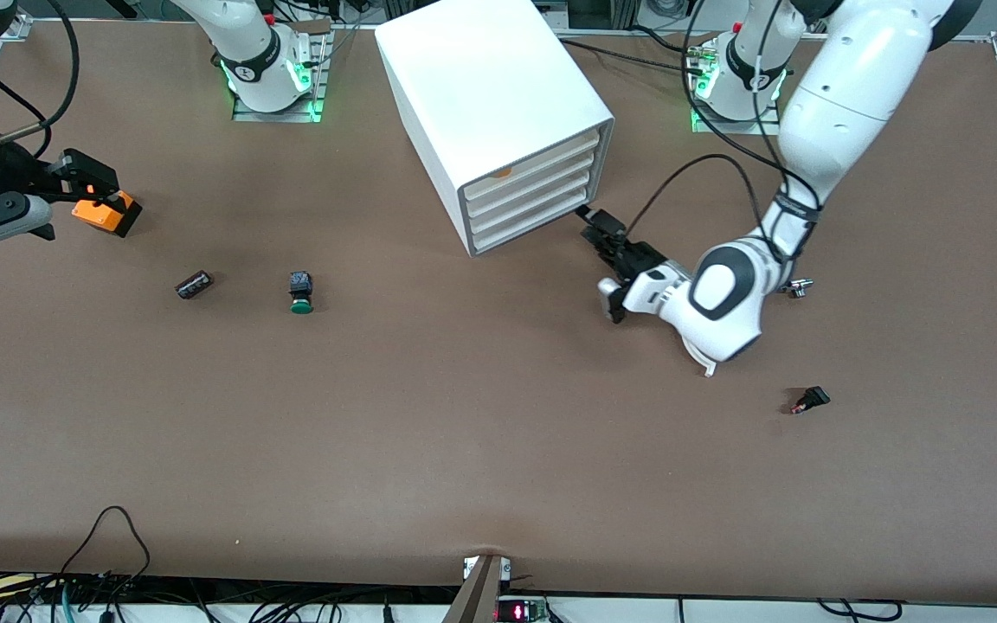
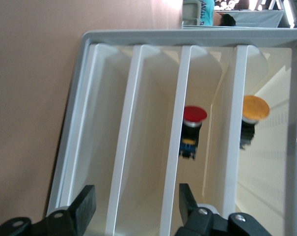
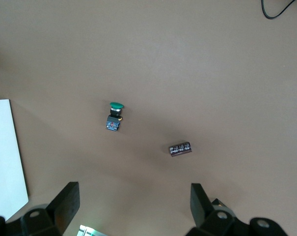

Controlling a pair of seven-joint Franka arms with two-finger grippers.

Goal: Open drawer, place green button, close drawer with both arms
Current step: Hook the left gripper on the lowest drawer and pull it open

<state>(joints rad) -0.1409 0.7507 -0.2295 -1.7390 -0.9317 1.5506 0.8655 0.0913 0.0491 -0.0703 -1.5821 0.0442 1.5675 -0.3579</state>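
The cabinet (image 1: 498,112) has open compartments. The left gripper (image 1: 600,227), fingers spread, faces the open compartments (image 2: 153,142), likely lining up to reach into one. The right gripper (image 1: 87,186) waits, spread, above the table. The button (image 1: 300,292) lies on the table (image 1: 464,433) beside a dark cylinder (image 1: 194,284).

glossy white arms (image 1: 845,104), matt brown table (image 1: 498,433)

White lettering can be partly read on something blue in the left wrist view.
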